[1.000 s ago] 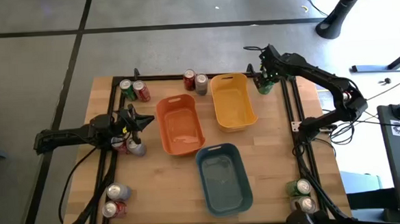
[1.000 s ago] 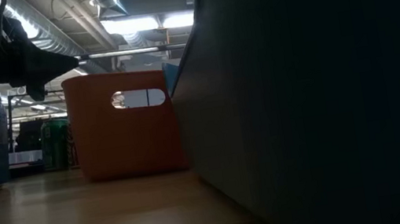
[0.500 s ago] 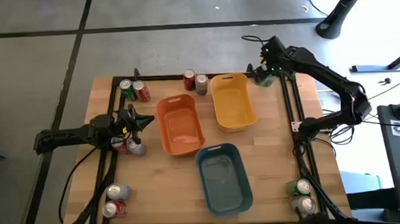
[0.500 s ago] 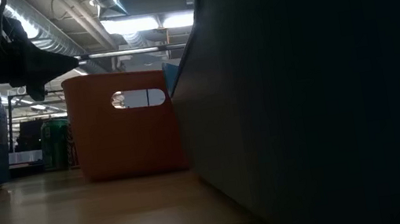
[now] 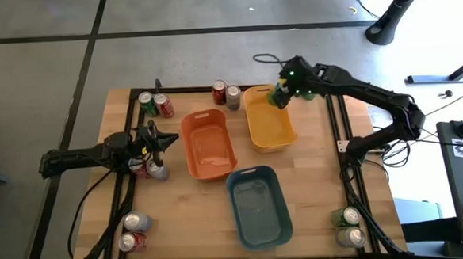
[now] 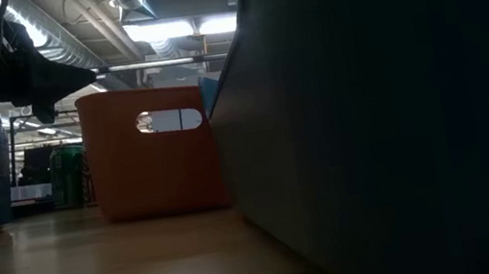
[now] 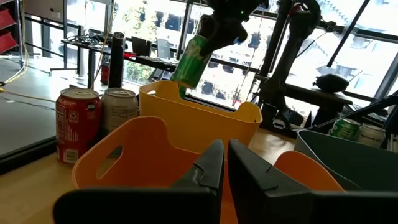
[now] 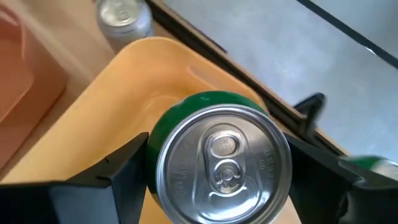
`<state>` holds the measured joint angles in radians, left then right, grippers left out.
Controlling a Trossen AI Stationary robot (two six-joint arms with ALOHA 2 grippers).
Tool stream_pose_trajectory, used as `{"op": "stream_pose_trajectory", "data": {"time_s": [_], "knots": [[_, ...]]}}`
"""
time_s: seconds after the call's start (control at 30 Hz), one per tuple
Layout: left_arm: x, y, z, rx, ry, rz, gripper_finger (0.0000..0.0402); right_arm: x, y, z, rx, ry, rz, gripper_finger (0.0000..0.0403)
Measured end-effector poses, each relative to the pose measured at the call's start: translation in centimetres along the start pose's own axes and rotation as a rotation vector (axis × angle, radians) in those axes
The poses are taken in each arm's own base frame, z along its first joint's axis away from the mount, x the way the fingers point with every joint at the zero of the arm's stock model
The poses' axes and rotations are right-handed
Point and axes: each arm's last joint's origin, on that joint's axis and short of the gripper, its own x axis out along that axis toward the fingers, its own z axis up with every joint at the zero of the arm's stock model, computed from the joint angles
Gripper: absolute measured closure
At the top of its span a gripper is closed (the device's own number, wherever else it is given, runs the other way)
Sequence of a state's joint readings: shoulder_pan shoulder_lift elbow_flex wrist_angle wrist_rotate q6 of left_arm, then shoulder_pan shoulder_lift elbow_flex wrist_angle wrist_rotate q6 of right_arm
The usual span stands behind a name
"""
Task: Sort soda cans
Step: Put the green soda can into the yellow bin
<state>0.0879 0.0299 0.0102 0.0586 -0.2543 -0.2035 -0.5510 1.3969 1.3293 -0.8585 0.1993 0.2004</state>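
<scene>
My right gripper (image 5: 280, 93) is shut on a green soda can (image 8: 219, 163) and holds it over the far right corner of the yellow bin (image 5: 269, 119). The left wrist view shows that can (image 7: 194, 59) tilted above the yellow bin's rim (image 7: 199, 109). My left gripper (image 7: 222, 163) hovers shut by the orange bin (image 5: 209, 145), above two cans (image 5: 151, 170) standing near the table's left edge. Other cans stand upright on the table: a green and red pair (image 5: 155, 103), and a red and silver pair (image 5: 226, 93). My right gripper pinches the green can's side wall (image 8: 163, 127), just below its silver top, between its two fingers (image 8: 118, 174), one on each side. The can is lifted clear of the table and tilted, hanging over the yellow bin's far end.
The blue-grey bin (image 5: 259, 206) sits near the table's near edge and fills most of the low view (image 6: 397, 114). Two cans (image 5: 134, 231) stand at the near left corner, two more (image 5: 349, 226) at the near right. A black rail frame (image 5: 341, 132) borders the table.
My right gripper has carried the green can from the table's far right corner toward the left, lifted clear, and now holds it over the yellow bin's far end. The left arm has kept still.
</scene>
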Motion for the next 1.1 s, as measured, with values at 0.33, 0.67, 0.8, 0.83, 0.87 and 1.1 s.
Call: {"op": "stream_pose_trajectory", "data": {"time_s": [0.33,0.67,0.8,0.83,0.87,1.1], "knots": [[0.0,0.0,0.0,-0.006,0.000,0.000,0.0386,6.1,1.9,0.0,-0.088,0.123,-0.029,0.0103],[0.0,0.0,0.0,-0.006,0.000,0.000,0.0386,9.6,2.4,-0.8,-0.124,0.224,-0.082,0.0103],[0.0,0.0,0.0,-0.006,0.000,0.000,0.0386,10.1,2.4,-0.9,-0.127,0.231,-0.094,0.0103],[0.0,0.0,0.0,-0.006,0.000,0.000,0.0386,10.2,2.4,-0.9,-0.127,0.232,-0.097,0.0102],[0.0,0.0,0.0,-0.006,0.000,0.000,0.0386,10.3,2.4,-1.0,-0.127,0.233,-0.108,0.0102],[0.0,0.0,-0.1,-0.005,0.005,0.001,0.0386,10.6,1.6,-1.2,-0.108,0.249,-0.117,0.0102]]}}
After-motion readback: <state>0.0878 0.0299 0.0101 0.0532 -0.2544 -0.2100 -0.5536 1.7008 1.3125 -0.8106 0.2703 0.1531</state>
